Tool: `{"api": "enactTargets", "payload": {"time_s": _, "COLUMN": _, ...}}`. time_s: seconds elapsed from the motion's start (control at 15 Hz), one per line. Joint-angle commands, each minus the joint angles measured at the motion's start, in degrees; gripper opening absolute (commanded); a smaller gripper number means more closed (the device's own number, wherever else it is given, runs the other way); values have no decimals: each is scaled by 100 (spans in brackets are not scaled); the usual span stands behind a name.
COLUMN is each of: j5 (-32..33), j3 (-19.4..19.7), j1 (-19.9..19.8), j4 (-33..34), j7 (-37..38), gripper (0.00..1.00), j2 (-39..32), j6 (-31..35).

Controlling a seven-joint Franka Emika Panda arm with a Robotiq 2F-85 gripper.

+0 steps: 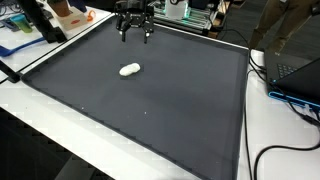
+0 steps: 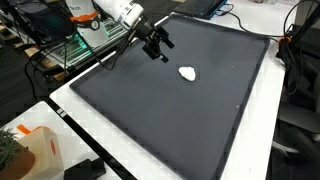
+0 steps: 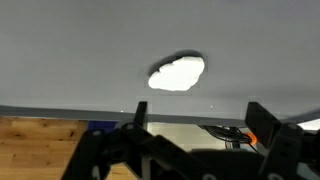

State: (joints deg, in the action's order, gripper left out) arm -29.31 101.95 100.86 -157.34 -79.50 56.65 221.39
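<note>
Dark grey fabric mat covers most of a white table, seen in both exterior views, mat runs nearly edge to edge with a white border left around it

Small white rounded lump lies flat on the mat, toward the far half in an exterior view, well apart from every mat edge; same lump shows in the opposite camera and again in the wrist view, upper centre, on plain grey surface

Black two-finger robot gripper hangs above the far edge of the mat, fingers pointing down, jaws spread wide with a clear gap and holding no object; in an exterior view the gripper sits on a white arm coming in from the top left, near the lump but not touching it. Wrist view shows both dark fingers at the bottom of frame, gripper apart from the lump, a stretch of bare mat between them

Around: dark open laptop on the table beside the mat, black cables looping near it, blue flat items at the other side, orange item and white box at a table corner, wood floor past the table edge in the wrist view
</note>
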Motion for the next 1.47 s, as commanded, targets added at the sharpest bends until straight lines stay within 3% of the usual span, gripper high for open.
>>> {"api": "enactTargets", "payload": {"time_s": 0.0, "j5": 94, "j3": 111, "j1": 41, "j4": 10, "j7": 1, "gripper": 100, "j2": 150, "j6": 29}}
{"api": "enactTargets", "payload": {"time_s": 0.27, "j5": 104, "j3": 211, "j1": 155, "j4": 43, "j7": -65, "gripper": 100, "j2": 242, "j6": 99}}
{"api": "enactTargets", "payload": {"time_s": 0.73, "j5": -194, "j3": -28, "j1": 348, "j4": 84, "j7": -20, "gripper": 100, "j2": -44, "j6": 134}}
{"api": "enactTargets", "payload": {"time_s": 0.8, "j5": 542, "j3": 325, "j1": 521, "j4": -15, "j7": 1072, "gripper": 100, "j2": -839, "j6": -179}}
{"api": "enactTargets", "payload": {"time_s": 1.4, "j5": 1065, "j3": 1108, "j1": 1469, "j4": 96, "j7": 2929, "gripper": 100, "j2": -2412, "j6": -651}}
